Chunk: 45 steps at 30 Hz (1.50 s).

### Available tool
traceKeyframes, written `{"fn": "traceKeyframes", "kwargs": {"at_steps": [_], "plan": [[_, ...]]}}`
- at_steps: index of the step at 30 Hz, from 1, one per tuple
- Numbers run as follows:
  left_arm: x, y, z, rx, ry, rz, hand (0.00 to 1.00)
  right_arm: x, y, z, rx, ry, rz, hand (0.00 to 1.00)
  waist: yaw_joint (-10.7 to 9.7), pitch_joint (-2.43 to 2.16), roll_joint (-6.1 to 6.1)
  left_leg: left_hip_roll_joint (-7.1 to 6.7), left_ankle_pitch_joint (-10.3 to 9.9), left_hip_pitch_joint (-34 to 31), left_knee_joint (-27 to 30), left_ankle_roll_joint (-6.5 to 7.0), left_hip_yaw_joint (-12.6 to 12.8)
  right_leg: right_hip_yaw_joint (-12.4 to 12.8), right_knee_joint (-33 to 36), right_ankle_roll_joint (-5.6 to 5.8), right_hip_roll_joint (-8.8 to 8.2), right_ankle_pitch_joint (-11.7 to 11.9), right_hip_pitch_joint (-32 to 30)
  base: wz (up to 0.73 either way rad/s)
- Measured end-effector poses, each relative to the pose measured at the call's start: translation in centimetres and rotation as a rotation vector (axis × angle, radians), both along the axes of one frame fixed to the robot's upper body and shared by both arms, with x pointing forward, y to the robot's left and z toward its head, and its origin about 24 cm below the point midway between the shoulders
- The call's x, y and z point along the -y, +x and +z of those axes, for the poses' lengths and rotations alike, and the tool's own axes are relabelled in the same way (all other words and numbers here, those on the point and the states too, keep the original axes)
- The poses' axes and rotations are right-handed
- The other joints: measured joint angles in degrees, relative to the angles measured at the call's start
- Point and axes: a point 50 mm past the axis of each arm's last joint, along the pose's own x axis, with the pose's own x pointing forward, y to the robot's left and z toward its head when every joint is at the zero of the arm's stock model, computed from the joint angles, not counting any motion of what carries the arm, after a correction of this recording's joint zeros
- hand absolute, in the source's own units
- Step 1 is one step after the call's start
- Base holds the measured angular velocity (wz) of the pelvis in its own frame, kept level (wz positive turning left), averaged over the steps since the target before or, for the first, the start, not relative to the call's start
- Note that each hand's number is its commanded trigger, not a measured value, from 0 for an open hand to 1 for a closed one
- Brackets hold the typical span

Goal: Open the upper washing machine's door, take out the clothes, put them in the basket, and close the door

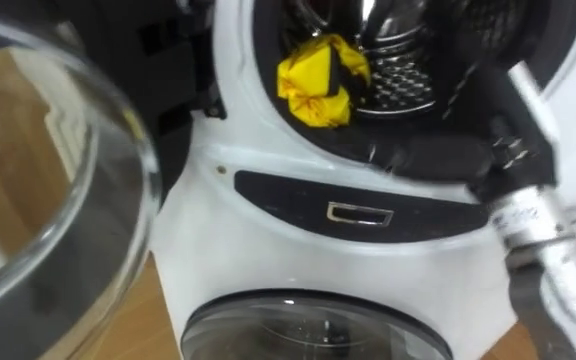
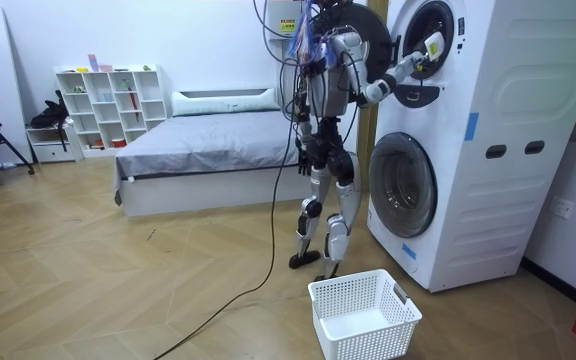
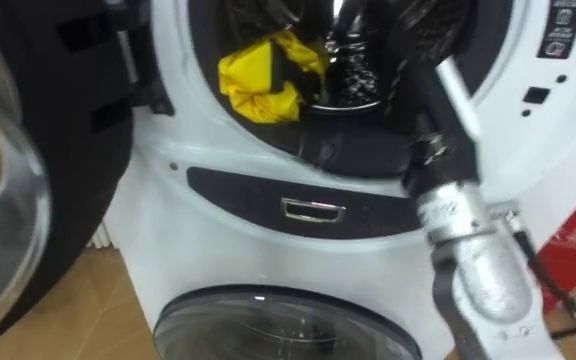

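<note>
1. The yellow cloth (image 1: 316, 80) lies inside the upper drum (image 1: 396, 88) of the washing machine (image 1: 268, 235), at the left of the opening.
2. The right hand (image 1: 446, 158) appears to reach into the drum, right of the cloth and apart from it.
3. Its fingers are spread.

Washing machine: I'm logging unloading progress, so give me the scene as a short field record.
door: upper door open, at the left
cloth: yellow cloth at the drum mouth, lower left
hand: right hand at the drum mouth
basket: white basket on the floor
</note>
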Motion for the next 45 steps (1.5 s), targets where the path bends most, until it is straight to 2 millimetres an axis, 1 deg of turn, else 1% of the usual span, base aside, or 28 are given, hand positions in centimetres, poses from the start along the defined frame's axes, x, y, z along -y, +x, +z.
{"fn": "traceKeyframes", "kwargs": {"at_steps": [6,9,11,14,16,18,21,23,24,27,29,30,31,35,37,38,40,42,45], "plan": [[0.0,0.3,0.1,0.014,-0.002,0.003,0.0,0.3,0.5,-0.1,-0.016,-0.002,0.002,0.0,-0.08,-0.08,-0.19,-0.05,0.0,0.2,0.08,0.01,-0.15,0.01,-0.07,0.0,-0.23,0.0,0.27,0.0],[0.0,0.3,0.0,0.009,-0.012,0.003,0.0,0.3,1.1,0.0,-0.03,0.0,-0.002,0.0,-0.02,0.03,-0.22,0.01,0.01,0.29,0.1,0.02,-0.18,0.15,0.02,0.0,-0.33,0.0,0.39,0.0],[0.0,0.2,0.0,0.003,-0.017,0.004,0.0,0.3,1.3,0.3,-0.028,0.004,-0.011,0.0,0.06,-0.02,-0.37,0.03,0.0,0.17,-0.07,0.03,-0.22,0.12,0.06,0.0,-0.34,0.0,0.35,0.0],[0.0,0.0,0.0,-0.009,-0.015,0.007,0.0,0.2,2.0,1.4,-0.008,0.026,-0.024,0.0,0.02,-0.01,-0.75,-0.09,0.05,-0.03,-0.04,-0.05,-0.24,0.03,0.07,0.0,-0.24,0.0,0.16,0.0],[-0.1,-0.6,0.0,-0.03,-0.013,0.013,0.0,0.3,2.6,1.9,-0.001,0.03,-0.042,0.0,-0.09,-0.21,-1.21,-0.07,0.09,-0.17,0.14,-0.12,-0.72,-1.42,0.03,0.0,-0.31,0.0,0.33,0.11],[-0.1,-0.6,0.0,-0.038,-0.012,0.015,0.0,0.4,3.0,2.2,0.001,0.032,-0.055,0.0,-0.15,-0.31,-1.55,-0.02,0.1,-0.16,0.19,-0.15,-1.19,-1.94,-0.02,0.0,-0.29,0.0,0.54,0.16],[-0.1,-0.3,0.1,-0.033,-0.009,0.014,0.0,0.8,4.2,2.7,-0.014,0.011,-0.075,0.0,-0.24,-0.41,-1.86,-0.04,0.1,-0.18,0.18,-0.15,-2.02,-3.02,-0.04,0.0,-0.4,0.0,0.84,0.14],[-0.3,-0.1,0.2,-0.026,-0.006,0.011,0.0,1.0,4.8,2.8,-0.032,0.004,-0.085,0.0,-0.15,-0.43,-1.99,-0.02,0.1,-0.25,0.18,-0.15,-2.37,-3.24,-0.05,0.0,-0.41,0.0,0.92,0.09],[-0.4,0.1,0.2,-0.023,-0.005,0.01,0.0,1.0,4.9,2.8,-0.042,-0.003,-0.084,0.0,0.04,-0.5,-2.21,-0.01,0.1,-0.28,0.16,-0.15,-2.48,-3.3,-0.06,0.0,-0.4,0.0,0.92,0.0],[-0.5,0.4,0.3,-0.026,-0.01,0.01,0.0,1.3,5.4,2.0,-0.088,-0.025,-0.075,0.0,1.13,-0.45,-2.29,-0.04,0.11,0.05,0.18,-0.13,-2.45,-3.13,-0.08,0.0,-0.4,0.0,1.08,-0.01],[-0.6,0.6,0.4,-0.026,-0.006,-0.001,0.0,1.3,6.2,1.5,-0.127,-0.072,-0.084,0.0,1.55,-0.27,-2.59,-0.06,0.12,0.03,0.21,-0.13,-2.23,-3.13,-0.1,0.0,-0.43,-0.01,1.07,-0.05],[-0.8,0.8,0.5,-0.023,-0.002,-0.008,0.0,1.2,6.7,1.6,-0.146,-0.108,-0.084,0.0,1.66,0.08,-2.99,-0.07,0.14,-0.17,0.38,-0.15,-2.24,-3.15,-0.11,0.0,-0.47,-0.03,0.99,0.0],[-1.0,0.8,0.6,-0.022,0.002,-0.013,0.0,1.1,7.1,1.6,-0.161,-0.14,-0.085,0.0,1.87,0.15,-3.42,-0.09,0.18,-0.59,0.55,-0.2,-2.26,-3.16,-0.12,-0.12,-0.51,-0.13,0.69,0.0],[-1.1,1.0,0.6,-0.031,-0.019,-0.015,0.0,1.1,8.0,2.0,-0.183,-0.187,-0.076,0.0,2.58,0.04,-3.58,-0.13,0.17,-1.38,0.54,-0.23,-3.11,-3.95,-0.86,-0.19,-0.52,-0.18,0.79,0.1],[-1.1,1.1,0.6,-0.042,-0.029,-0.013,0.0,1.0,8.5,2.2,-0.19,-0.212,-0.079,0.0,3.01,0.06,-3.47,-0.06,0.21,-1.61,0.62,-0.32,-3.5,-4.48,-0.94,-0.19,-0.45,-0.17,0.77,0.11],[-1.1,1.0,0.6,-0.045,-0.032,-0.012,0.0,0.9,8.7,2.3,-0.193,-0.224,-0.077,0.0,3.21,-0.03,-3.61,-0.05,0.23,-1.66,0.68,-0.35,-3.62,-4.6,-0.94,-0.19,-0.43,-0.17,0.75,0.08],[-1.1,1.0,0.6,-0.058,-0.034,-0.009,0.0,0.5,9.1,2.4,-0.206,-0.257,-0.069,0.0,3.57,0.01,-3.53,0.0,0.23,-1.85,0.68,-0.35,-3.73,-4.65,-0.96,-0.19,-0.33,-0.18,0.64,0.05],[-1.1,1.0,0.6,-0.06,-0.032,-0.007,0.0,0.8,9.2,2.4,-0.209,-0.271,-0.073,0.0,4.42,-0.04,-3.44,0.0,0.24,-1.83,0.62,-0.35,-3.55,-4.65,-0.96,-0.19,-0.31,-0.18,0.51,-0.03],[-1.2,1.0,0.7,-0.054,-0.03,-0.008,0.0,0.9,9.1,2.4,-0.214,-0.31,-0.065,0.0,4.7,-0.06,-3.45,0.02,0.24,-1.24,0.69,-0.35,-3.38,-4.69,-0.97,-0.19,-0.33,-0.18,0.69,-0.06]]}}
